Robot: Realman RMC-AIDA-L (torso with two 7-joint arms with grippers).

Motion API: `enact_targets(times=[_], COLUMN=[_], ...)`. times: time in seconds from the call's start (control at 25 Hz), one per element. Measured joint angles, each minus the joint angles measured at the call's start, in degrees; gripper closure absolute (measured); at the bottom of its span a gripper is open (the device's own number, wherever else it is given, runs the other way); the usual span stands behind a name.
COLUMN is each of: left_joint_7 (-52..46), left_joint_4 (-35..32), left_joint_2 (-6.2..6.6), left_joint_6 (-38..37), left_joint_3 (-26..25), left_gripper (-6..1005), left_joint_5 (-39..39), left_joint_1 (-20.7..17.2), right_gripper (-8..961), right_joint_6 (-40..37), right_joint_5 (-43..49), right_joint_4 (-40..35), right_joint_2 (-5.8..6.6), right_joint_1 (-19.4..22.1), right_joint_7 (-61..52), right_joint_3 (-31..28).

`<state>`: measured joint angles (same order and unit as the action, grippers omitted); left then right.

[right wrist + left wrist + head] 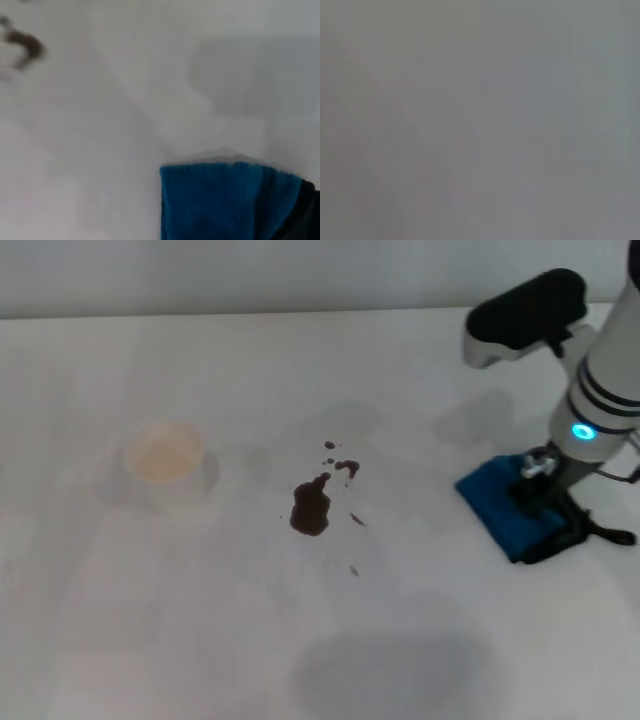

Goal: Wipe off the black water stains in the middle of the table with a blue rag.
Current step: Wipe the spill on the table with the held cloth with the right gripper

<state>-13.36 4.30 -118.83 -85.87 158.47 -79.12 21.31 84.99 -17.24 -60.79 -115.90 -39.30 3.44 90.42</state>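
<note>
Presently the right gripper (548,502) stands directly upon the blue rag (497,500), which lies flat near the right edge of the table (200,640), roughly midway between its far and near edges. The fingers are clenched on the cloth; the right wrist view shows the rag's blue nap with its black border. The black water stains (311,508) sit at the middle of the tabletop, well apart from the rag: a main blotch with small droplets scattered on its far and near sides. From the gripper the stains lie toward the left edge, nearly level with the rag, so the coming move appears to be a sideways drag of the cloth across bare white surface. A white paper cup (163,457) stands beyond the stains, nearer the left edge. The left gripper is not in sight; its wrist view shows nothing discernible.
</note>
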Motion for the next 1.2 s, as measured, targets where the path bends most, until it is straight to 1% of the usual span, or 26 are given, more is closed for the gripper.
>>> enact_targets(times=[0.12,0.2,0.44,0.52,0.76,0.88,1.04,1.2], left_joint_7=[0.0,0.0,0.0,0.0,0.0,0.0,0.0,0.0], left_joint_4=[-0.04,-0.1,-0.34,-0.35,-0.35,-0.35,-0.34,-0.73], left_joint_2=[0.0,-0.01,-0.08,-0.09,-0.09,-0.16,-0.17,-0.16], left_joint_6=[-0.01,0.01,-0.37,-0.4,-0.44,-0.48,-0.54,-0.54], left_joint_3=[0.23,0.37,0.57,0.63,0.71,0.7,0.7,0.71], left_gripper=[112,112,111,111,111,111,111,112], left_joint_5=[0.03,0.24,0.55,0.62,0.79,0.81,0.82,0.82], left_joint_1=[0.69,1.21,1.74,1.84,1.9,1.88,1.87,1.91], right_gripper=[890,891,891,892,892,892,892,892], right_joint_6=[-1.75,-3.26,-9.8,-11.42,-14.47,-16.01,-19.31,-22.0], right_joint_5=[-1.93,-2.97,-9.5,-11.32,-14.2,-14.74,-17.77,-19.86], right_joint_4=[0.92,2.96,13.82,15.63,16.47,17.16,20.66,23.34], right_joint_2=[-0.01,-0.06,-0.31,-0.31,-0.29,-0.29,-0.29,-0.29], right_joint_1=[-1.77,-3.47,-12.93,-15.07,-19.76,-21.46,-24.2,-26.0], right_joint_7=[0.6,0.72,0.76,0.96,1.45,1.14,1.21,1.73], right_joint_3=[1.7,3.51,10.96,12.16,14.2,15.64,18.83,21.25])
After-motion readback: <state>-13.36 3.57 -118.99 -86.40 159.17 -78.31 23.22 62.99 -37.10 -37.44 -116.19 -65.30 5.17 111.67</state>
